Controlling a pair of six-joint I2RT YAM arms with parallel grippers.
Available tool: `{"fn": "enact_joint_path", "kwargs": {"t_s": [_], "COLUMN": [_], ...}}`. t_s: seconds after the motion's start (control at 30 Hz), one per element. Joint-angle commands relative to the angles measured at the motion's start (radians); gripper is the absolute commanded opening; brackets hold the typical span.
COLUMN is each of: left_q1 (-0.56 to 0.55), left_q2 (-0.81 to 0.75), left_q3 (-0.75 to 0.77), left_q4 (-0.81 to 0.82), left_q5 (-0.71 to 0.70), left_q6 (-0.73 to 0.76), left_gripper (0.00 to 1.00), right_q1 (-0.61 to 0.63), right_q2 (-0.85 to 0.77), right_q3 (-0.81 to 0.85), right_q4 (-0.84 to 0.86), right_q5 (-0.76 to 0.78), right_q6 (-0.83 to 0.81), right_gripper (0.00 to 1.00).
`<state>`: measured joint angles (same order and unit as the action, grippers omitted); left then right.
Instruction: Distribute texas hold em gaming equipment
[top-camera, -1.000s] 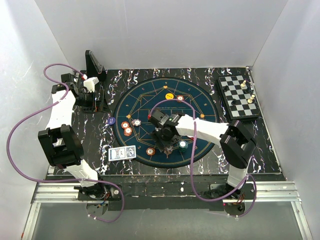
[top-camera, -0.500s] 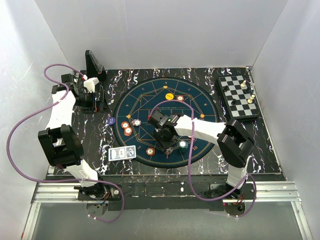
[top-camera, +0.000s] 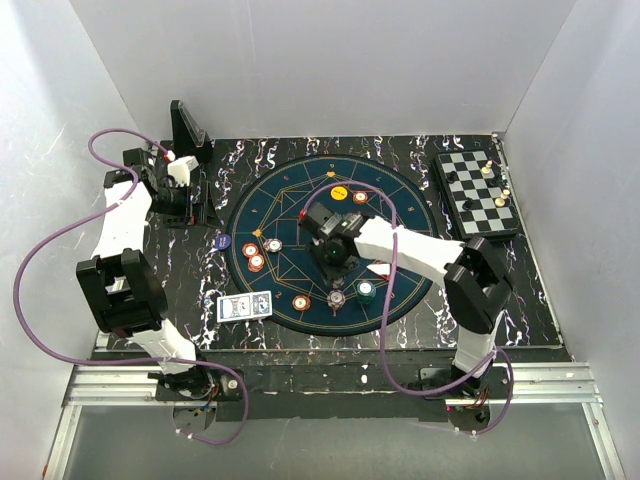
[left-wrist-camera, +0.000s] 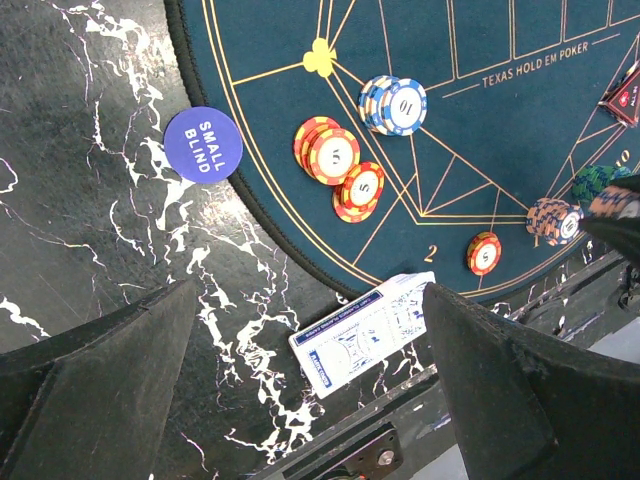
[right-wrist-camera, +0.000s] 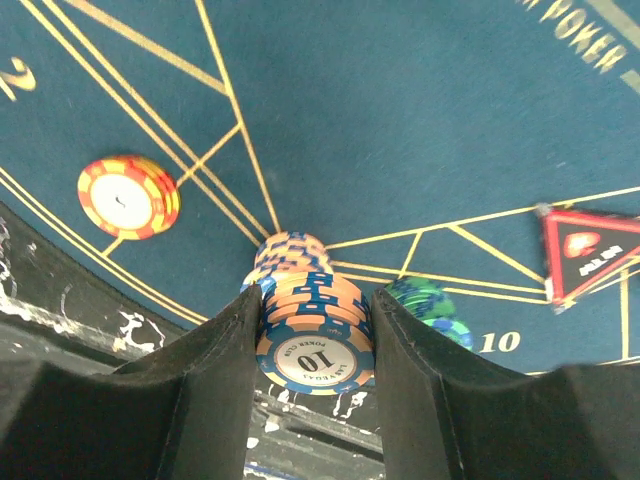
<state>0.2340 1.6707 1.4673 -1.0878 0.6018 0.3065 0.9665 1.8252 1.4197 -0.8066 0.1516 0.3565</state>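
My right gripper (right-wrist-camera: 317, 297) is shut on a short stack of orange-and-blue "10" poker chips (right-wrist-camera: 316, 340), held just above the round mat. More chips of that stack (right-wrist-camera: 288, 250) stay on the mat behind it, with a teal stack (right-wrist-camera: 432, 306) beside them. From the top view the right gripper (top-camera: 333, 255) hangs over the mat's middle. A red-white triangle marker (top-camera: 380, 268) lies to its right. My left gripper (left-wrist-camera: 310, 400) is open above the bare marble left of the mat, well behind the blue-backed playing cards (left-wrist-camera: 365, 332), holding nothing. The blue small-blind disc (left-wrist-camera: 203, 144) lies off the mat.
Orange chips (top-camera: 253, 255) and a white-faced stack (top-camera: 273, 244) sit on the mat's left, one orange stack (top-camera: 301, 302) near its front, a yellow disc (top-camera: 340, 193) at its far side. The chessboard (top-camera: 476, 192) stands at the back right. A black stand (top-camera: 186, 126) rises back left.
The right gripper closed on the upper chips of the orange-and-blue stack and drew back toward the mat's middle, leaving the lower chips on the mat. The left arm has not moved.
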Motion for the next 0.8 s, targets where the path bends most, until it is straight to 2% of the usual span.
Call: {"fn": "enact_joint_path", "kwargs": {"t_s": [0.0,0.23,0.43,0.53,0.77], "left_q1": [0.007,0.007,0.007,0.008,0.008], "left_q2": [-0.048,-0.028,0.007,0.024,0.066], "left_q3": [0.005,0.018,0.037,0.045,0.074], "left_q4": [0.009,0.006,0.005,0.006,-0.001], "left_q5": [-0.002,-0.004,-0.010,-0.011,-0.020], "left_q6": [0.013,0.020,0.025,0.026,0.042], "left_gripper": [0.98,0.98,0.98,0.98,0.98], "right_q1": [-0.081,-0.247,-0.331,-0.357,-0.394], "right_q2": [-0.032,0.178,0.468,0.542,0.606], "right_q3": [0.139,0.474,0.876,0.929,0.889], "right_q4": [-0.031,-0.094,-0.177,-0.142,-0.062], "right_q5": [0.019,0.017,0.026,0.023,-0.010], "right_q6": [-0.028,-0.071,-0.083,-0.070,-0.037], "right_gripper": [0.16,0.13,0.13,0.12,0.12]}}
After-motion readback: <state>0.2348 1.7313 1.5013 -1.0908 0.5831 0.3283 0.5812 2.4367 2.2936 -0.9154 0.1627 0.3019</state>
